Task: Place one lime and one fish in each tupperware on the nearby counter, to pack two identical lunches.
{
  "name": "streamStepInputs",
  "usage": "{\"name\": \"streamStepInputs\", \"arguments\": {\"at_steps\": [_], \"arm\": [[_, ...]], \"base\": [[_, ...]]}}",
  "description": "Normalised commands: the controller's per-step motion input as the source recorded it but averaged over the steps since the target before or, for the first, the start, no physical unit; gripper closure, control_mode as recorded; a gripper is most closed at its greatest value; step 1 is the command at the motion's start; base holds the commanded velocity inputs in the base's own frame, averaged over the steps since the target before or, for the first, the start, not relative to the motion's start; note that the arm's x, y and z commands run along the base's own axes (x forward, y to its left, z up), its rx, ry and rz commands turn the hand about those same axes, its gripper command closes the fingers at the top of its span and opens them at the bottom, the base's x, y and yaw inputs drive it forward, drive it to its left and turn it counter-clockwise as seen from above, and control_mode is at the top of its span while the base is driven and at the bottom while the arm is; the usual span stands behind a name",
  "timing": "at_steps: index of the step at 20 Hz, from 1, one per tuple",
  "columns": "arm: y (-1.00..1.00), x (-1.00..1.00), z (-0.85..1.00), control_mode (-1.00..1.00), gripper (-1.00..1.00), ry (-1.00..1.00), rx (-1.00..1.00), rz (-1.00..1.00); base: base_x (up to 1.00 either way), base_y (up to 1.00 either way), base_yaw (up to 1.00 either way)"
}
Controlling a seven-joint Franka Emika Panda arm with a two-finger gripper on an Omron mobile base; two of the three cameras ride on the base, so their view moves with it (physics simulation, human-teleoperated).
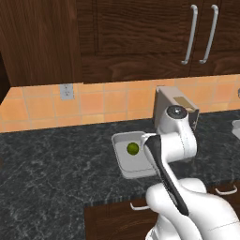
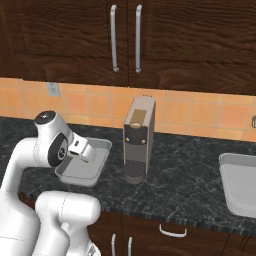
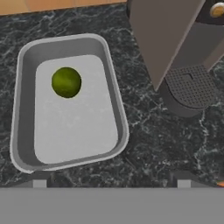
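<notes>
A pale grey tupperware (image 1: 123, 165) (image 2: 102, 148) (image 3: 114, 105) rests on the dark speckled counter (image 1: 56, 164). One yellow-green lime (image 1: 132, 148) (image 3: 66, 82) lies inside it, toward its far end. My gripper (image 2: 84, 150) (image 3: 111, 180) hovers open above the tupperware's near edge, holding nothing, with its fingertips (image 3: 39, 179) spread wide. A second tupperware (image 2: 240, 182) (image 1: 236, 129) sits farther right on the counter; nothing shows in the part of it I can see. The fish is out of view.
A tall grey-brown coffee machine (image 1: 176, 108) (image 2: 139, 137) (image 3: 175, 48) stands just right of the first tupperware, close to my hand. Orange tiled wall with an outlet (image 1: 66, 91) runs behind, under dark cabinets. Drawers with silver handles (image 2: 172, 231) sit below the counter edge.
</notes>
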Motion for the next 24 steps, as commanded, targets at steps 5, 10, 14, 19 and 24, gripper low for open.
{"name": "streamStepInputs", "arguments": {"at_steps": [5, 10, 14, 19, 24], "arm": [[-0.29, -0.86, 0.03, -1.0, -1.0, -0.1, 0.0, 0.01], [-0.06, -0.3, 0.0, -1.0, -1.0, 0.0, 0.0, 0.0], [-0.09, -0.45, -0.01, 1.0, -1.0, 0.0, 0.0, 0.0], [0.0, 0.0, 0.0, 1.0, -1.0, 0.0, 0.0, 0.0], [0.0, 0.0, 0.0, 1.0, -1.0, 0.0, 0.0, 0.0]], "base": [[0.0, 0.0, 0.0], [0.0, 0.0, 0.0], [-0.23, -0.1, 0.0], [-0.83, -0.7, 0.0], [-0.75, -0.95, -0.06]]}}
